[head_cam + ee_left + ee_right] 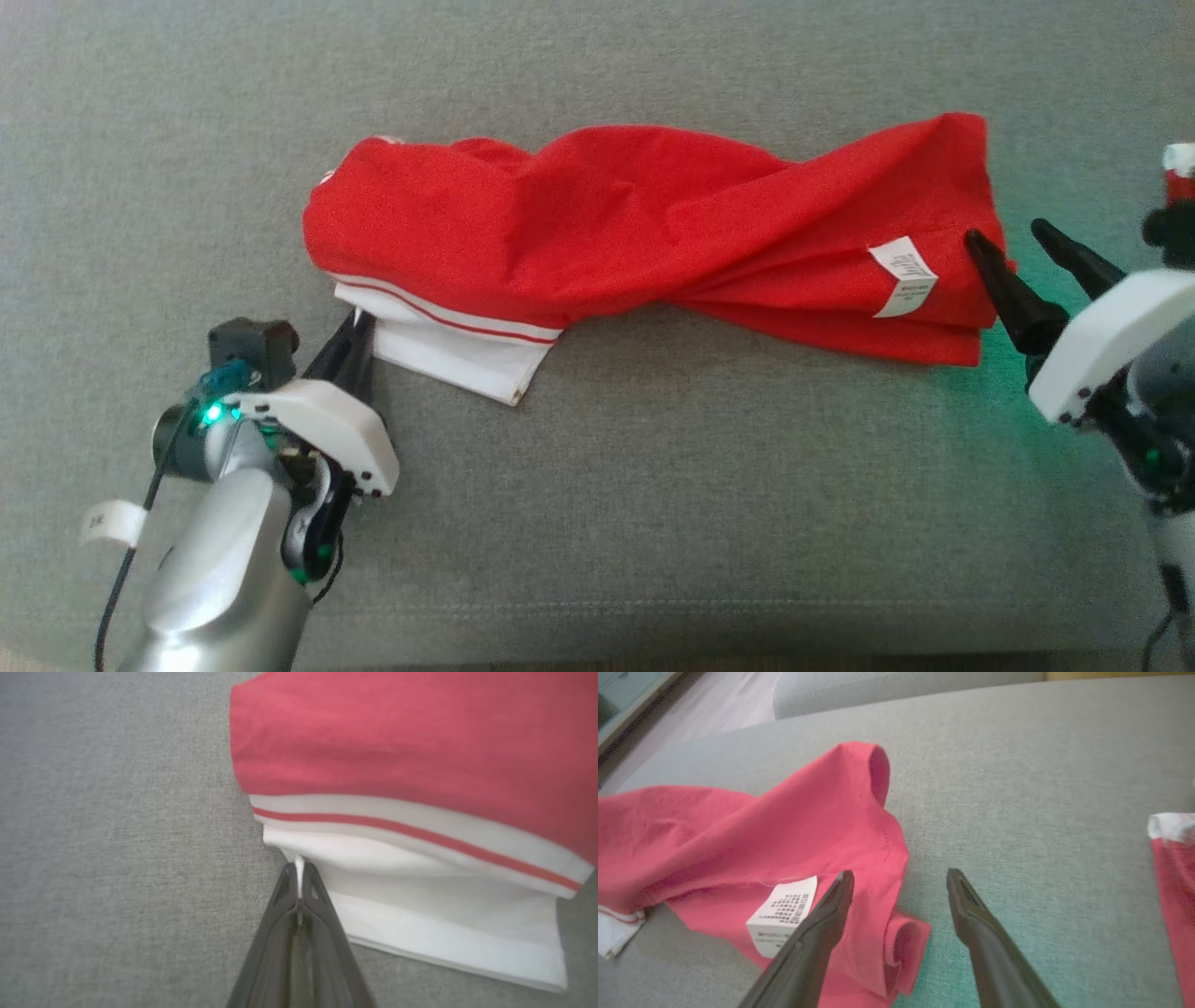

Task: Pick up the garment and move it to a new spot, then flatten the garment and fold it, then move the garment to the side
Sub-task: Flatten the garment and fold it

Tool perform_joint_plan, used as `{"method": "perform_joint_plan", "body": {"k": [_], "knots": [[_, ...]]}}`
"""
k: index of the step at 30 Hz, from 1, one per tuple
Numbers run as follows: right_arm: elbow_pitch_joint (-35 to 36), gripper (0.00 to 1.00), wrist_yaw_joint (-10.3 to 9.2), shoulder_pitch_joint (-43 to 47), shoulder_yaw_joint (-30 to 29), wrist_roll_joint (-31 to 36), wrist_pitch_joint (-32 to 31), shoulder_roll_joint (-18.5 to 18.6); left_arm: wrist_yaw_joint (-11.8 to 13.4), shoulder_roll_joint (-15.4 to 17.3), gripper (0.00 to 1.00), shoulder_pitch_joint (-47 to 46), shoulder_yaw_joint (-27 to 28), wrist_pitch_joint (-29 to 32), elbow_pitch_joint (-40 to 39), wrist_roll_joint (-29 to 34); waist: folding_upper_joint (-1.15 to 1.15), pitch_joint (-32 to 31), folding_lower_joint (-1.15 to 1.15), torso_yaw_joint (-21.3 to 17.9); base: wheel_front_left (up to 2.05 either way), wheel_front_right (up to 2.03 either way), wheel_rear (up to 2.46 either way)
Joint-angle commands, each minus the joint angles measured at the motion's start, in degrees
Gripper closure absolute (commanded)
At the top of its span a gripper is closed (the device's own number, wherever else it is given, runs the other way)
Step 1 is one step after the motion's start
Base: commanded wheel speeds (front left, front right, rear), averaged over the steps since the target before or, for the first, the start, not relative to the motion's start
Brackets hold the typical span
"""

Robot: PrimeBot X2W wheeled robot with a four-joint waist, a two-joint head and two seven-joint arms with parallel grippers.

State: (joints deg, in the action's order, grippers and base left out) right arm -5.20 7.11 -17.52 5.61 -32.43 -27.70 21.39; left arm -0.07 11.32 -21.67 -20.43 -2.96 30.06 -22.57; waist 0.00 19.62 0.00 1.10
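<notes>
While garment point(653, 224) lies twisted, another cloth point(1172, 886) sits near

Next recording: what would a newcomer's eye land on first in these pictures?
A crumpled red cloth garment with a white, red-striped band lies stretched across the grey fabric surface. The left hand is pinched shut on its white corner at one end; the right hand stands open at the other end, beside a white care label.
</notes>
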Motion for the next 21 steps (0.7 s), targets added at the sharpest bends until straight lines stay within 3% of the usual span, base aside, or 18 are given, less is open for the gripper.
{"method": "perform_joint_plan", "body": {"k": [1, 9, 10, 11, 12, 19, 21], "knots": [[1.3, 0.0, 0.37, -1.8, 1.2, -0.7, -1.4, 2.2, 0.4, 0.6, 1.0, -1.2, 0.9, 0.2, -0.1, 0.6, 0.0, 0.7, 0.0, 0.6, 0.0, 0.0, 0.0], [-0.9, 0.0, 0.37, -5.6, 4.3, -4.8, -7.9, 5.4, 0.4, -0.2, 1.0, -2.1, 0.2, -1.1, 0.5, 0.3, 0.0, 1.7, 0.0, 1.9, 0.0, 0.0, 0.0], [-0.9, 0.11, 0.37, -5.9, 4.4, -5.3, -8.0, 5.5, 0.4, -0.3, 1.0, -2.1, 0.2, -1.3, 0.6, 0.3, 0.0, 1.7, 0.0, 2.0, 0.0, 0.0, 0.0], [-0.7, 0.62, 0.37, -6.2, 4.8, -5.5, -8.0, 5.8, 0.4, -0.3, 1.0, -2.2, 0.1, -1.4, 0.7, 0.3, 0.0, 1.8, 0.0, 2.0, 0.0, 0.0, 0.0], [-0.5, 1.0, 0.37, -6.4, 5.1, -5.8, -7.7, 6.1, 0.5, -0.4, 1.0, -2.3, 0.1, -1.7, 0.7, 0.3, 0.0, 1.8, 0.0, 2.1, 0.0, 0.0, 0.0], [1.6, 1.0, 0.37, -5.6, 6.6, -8.0, -4.4, 7.2, 0.8, 0.0, 1.0, -2.7, 0.8, -6.0, -0.9, 0.1, 0.0, 1.1, 0.0, 2.0, 0.0, 0.0, 0.0], [3.6, 1.0, 0.37, -4.2, 6.6, -7.7, -1.0, 7.8, 1.9, 0.4, 1.0, -2.7, 1.8, -8.7, -3.6, 0.5, 0.0, -0.1, 0.0, 1.9, 0.0, 0.0, 0.0]]}}
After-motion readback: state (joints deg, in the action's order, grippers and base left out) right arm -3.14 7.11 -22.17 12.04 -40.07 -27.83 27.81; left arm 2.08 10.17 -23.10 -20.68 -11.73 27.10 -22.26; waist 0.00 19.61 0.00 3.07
